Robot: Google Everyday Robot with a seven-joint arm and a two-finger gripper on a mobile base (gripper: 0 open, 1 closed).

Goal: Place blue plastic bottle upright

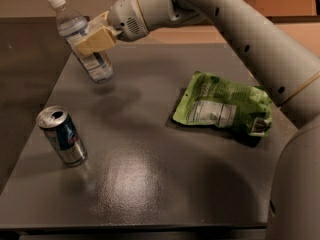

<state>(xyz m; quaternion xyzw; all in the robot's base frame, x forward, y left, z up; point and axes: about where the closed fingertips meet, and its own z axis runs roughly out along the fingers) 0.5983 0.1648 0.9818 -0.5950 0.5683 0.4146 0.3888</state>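
Note:
The blue plastic bottle point(82, 41) is a clear bottle with a white cap and a pale blue-and-white label. It hangs in the air above the far left part of the dark table point(150, 174), tilted with its cap up and to the left. My gripper point(95, 38) is shut on the bottle's middle, its tan fingers point(97, 40) across the label. The bottle's base is a little above the table top.
A blue-and-silver drink can point(62, 135) stands upright near the table's front left. A green snack bag point(222, 106) lies flat at the right. My arm point(240, 34) reaches in from the right across the back of the table.

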